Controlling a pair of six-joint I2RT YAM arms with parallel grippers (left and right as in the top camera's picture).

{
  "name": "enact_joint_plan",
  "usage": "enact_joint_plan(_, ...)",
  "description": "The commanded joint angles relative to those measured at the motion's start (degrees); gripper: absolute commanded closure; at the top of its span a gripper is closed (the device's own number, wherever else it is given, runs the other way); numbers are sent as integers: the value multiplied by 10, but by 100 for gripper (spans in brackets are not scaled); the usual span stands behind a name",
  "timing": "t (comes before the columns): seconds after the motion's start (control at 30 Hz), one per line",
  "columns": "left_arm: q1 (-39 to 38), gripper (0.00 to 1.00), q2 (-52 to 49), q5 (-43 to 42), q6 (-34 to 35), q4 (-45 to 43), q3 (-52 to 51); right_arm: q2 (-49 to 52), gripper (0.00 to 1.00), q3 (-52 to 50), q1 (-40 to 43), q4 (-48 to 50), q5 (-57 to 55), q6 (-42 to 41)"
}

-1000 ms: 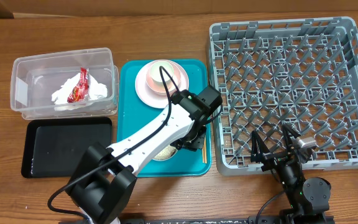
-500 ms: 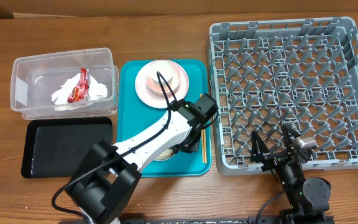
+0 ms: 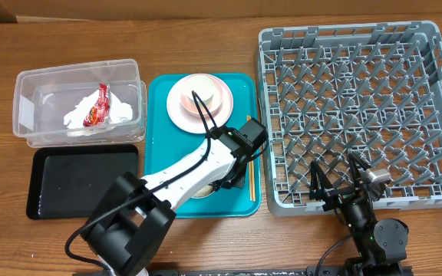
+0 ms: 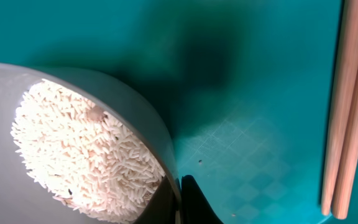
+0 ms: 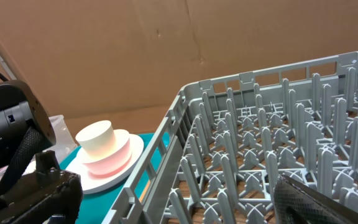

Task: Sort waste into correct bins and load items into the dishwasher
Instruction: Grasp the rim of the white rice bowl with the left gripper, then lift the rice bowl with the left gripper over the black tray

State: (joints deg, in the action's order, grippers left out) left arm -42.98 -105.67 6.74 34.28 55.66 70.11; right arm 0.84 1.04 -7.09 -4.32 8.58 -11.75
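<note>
On the teal tray (image 3: 159,138), near end: one grey-white bowl (image 4: 135,118) of white rice (image 4: 79,149). My left gripper (image 3: 230,175) hung over its rim, one black finger (image 4: 197,202) just outside the wall; I was clamping it. Beside the bowl, apart: wooden chopsticks (image 4: 347,106). Far end: pink plate (image 3: 183,107) bearing cream cup (image 3: 199,88). Clear tub (image 3: 29,107): napkin (image 3: 75,116), red wrapper (image 3: 98,107). Black tray (image 3: 83,180) before it. Grey rack (image 3: 436,115): my right gripper (image 3: 334,172) sat at its front wall, fingers spread.
</note>
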Motion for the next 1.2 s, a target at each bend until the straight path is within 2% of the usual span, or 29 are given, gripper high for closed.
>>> enact_joint_plan(0.0, 3, 96, 1, 7, 5, -2, -5, -6, 0, -6, 4, 3, -2, -1)
enact_joint_plan(0.23, 31, 96, 17, 3, 3, 56, 45, -6, 0, -6, 4, 3, -2, -1)
enact_joint_plan(0.37, 75, 96, 50, -34, -32, 92, 78, -6, 0, -6, 4, 3, -2, -1)
enact_joint_plan(0.63, 216, 96, 162, -155, -106, 140, 89, -6, 0, -6, 4, 3, -2, -1)
enact_joint_plan(0.9, 367, 96, 220, -179, -153, 192, 88, -6, 0, -6, 4, 3, -2, -1)
enact_joint_plan(1.17, 454, 96, 221, -204, -190, 213, 87, -6, 0, -6, 4, 3, -2, -1)
